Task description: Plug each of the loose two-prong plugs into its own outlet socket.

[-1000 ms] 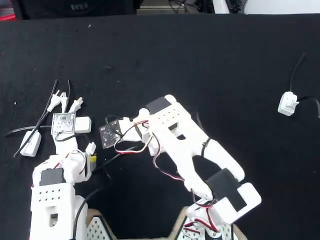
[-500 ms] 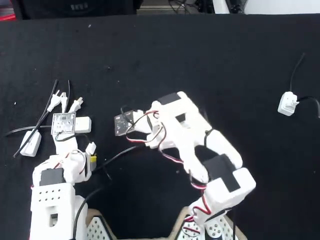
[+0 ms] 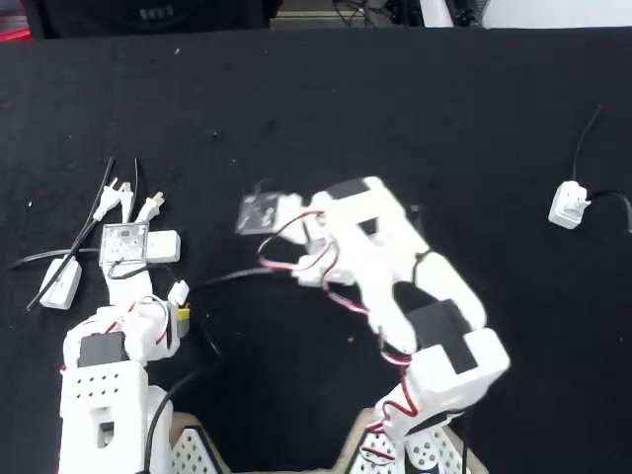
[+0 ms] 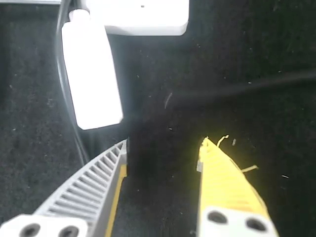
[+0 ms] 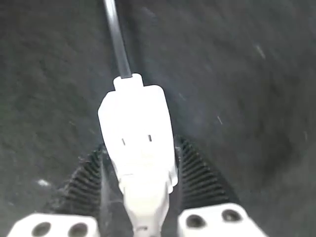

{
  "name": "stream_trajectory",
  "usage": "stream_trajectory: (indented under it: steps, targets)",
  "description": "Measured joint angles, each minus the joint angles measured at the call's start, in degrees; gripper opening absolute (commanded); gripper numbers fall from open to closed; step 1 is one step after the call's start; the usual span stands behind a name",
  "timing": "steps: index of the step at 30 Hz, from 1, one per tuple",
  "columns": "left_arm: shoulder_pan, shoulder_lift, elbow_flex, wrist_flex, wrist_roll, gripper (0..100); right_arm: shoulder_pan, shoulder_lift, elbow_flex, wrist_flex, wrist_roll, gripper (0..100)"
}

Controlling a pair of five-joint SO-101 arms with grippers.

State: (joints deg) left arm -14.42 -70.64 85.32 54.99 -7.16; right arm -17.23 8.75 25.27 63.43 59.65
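My right gripper [image 5: 140, 173] is shut on a white outlet socket [image 5: 136, 128] with two small slots and a black cable [image 5: 116, 39] leading away from it. From above, that gripper [image 3: 261, 214] hangs over the table's middle, and the cable [image 3: 222, 279] trails back toward the left arm. Open and holding nothing, my left gripper [image 4: 163, 153] faces a long white socket block [image 4: 91, 74] and a second white block [image 4: 140, 15]. Seen from overhead, the left gripper [image 3: 165, 313] is beside a white socket [image 3: 164, 245]. Two loose two-prong plugs [image 3: 116, 197] [image 3: 149, 207] lie just beyond it.
Another white socket [image 3: 61, 281] with black cables lies at the far left. A further white socket [image 3: 568, 205] on its cable sits near the right edge. The black table [image 3: 395, 109] stretches behind both arms.
The right arm has swung away from the left arm. Its gripper has moved to the right and just closed on the socket. The left arm has stayed still.
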Motion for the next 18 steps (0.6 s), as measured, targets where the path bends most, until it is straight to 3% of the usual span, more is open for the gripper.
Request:
stream_trajectory:
  steps: [5,8,12,18]
  targets:
    - [-2.64,0.00,0.00,0.62,0.09,23,11.96,-0.97,0.09,4.22,-0.88,1.1]
    - [-2.64,0.00,0.00,0.70,0.00,23,19.08,-1.49,0.09,5.63,-5.10,1.1]
    - [-2.64,0.00,0.00,0.70,0.00,23,26.90,-1.49,-1.85,4.84,-16.53,1.1]
    - [-2.64,0.00,0.00,0.70,0.00,23,36.04,1.14,-13.80,3.52,-39.65,1.1]
